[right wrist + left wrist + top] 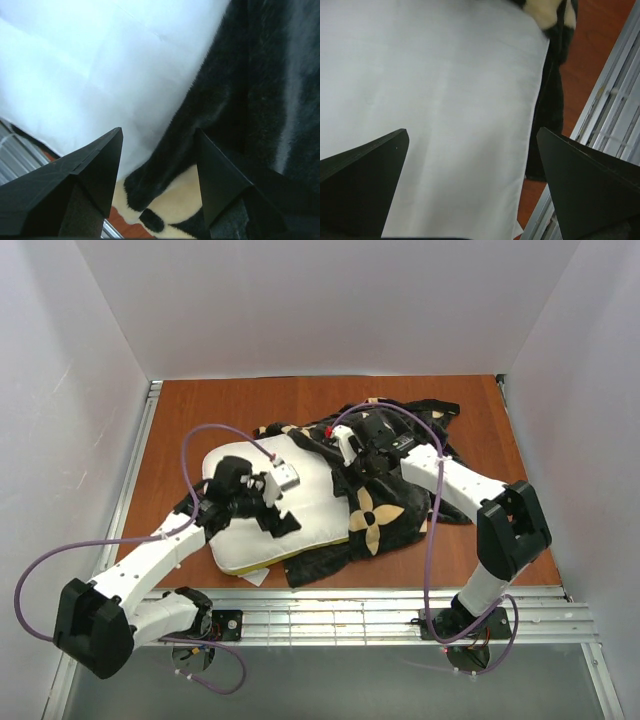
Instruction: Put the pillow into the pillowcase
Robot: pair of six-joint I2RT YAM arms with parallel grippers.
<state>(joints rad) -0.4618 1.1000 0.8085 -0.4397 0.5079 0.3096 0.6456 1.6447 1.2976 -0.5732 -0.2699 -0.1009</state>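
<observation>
left jaws wide above the pillow (310, 512), right jaws part-open and empty: best pinch the pillowcase (395, 535) edge, then draw it leftward.

Smooth matt cloth pillow (315, 502); plush pillowcase (405, 530) (furry nap); wooden table (220, 405).
</observation>
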